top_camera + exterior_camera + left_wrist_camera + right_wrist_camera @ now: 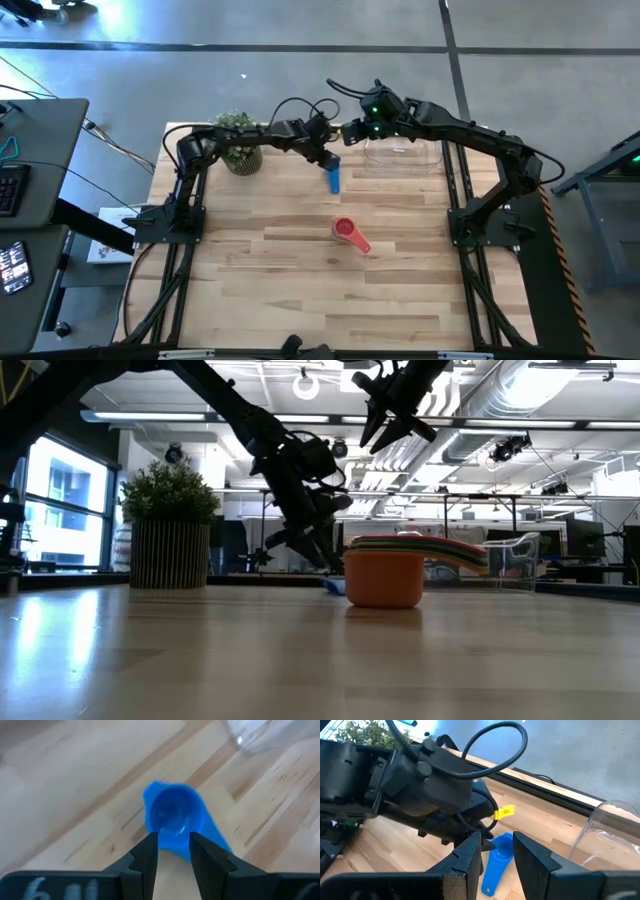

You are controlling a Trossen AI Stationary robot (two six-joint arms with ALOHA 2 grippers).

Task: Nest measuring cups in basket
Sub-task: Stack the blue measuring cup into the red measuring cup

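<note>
Over on the left side of the wooden table (300,290) sits a small potted green plant (238,150), doing nothing. Next along, the left gripper (326,158) hangs right above the small blue plastic measuring cup (333,179), which lies flat on the wood near the back. From its own wrist view the two dark fingers (146,855) stand slightly apart with the blue bowl just past the tips; they aren't clamped on it yet, as far as I can see.

A bit nearer the front is the stack of coloured plastic measuring cups (350,234), red-pink on top from above, orange at the bottom from table level.

Further right, the right gripper (362,128) hovers up high by the clear rectangular plastic basket (402,155), fingers (470,856) a narrow gap apart and holding nothing.

My guess: that blue cup is super light, stiff and kinda slick, so it'll skate if nudged. Pinching the bowl's rim wall seems safest; the flat handle lies too low to get under.
</note>
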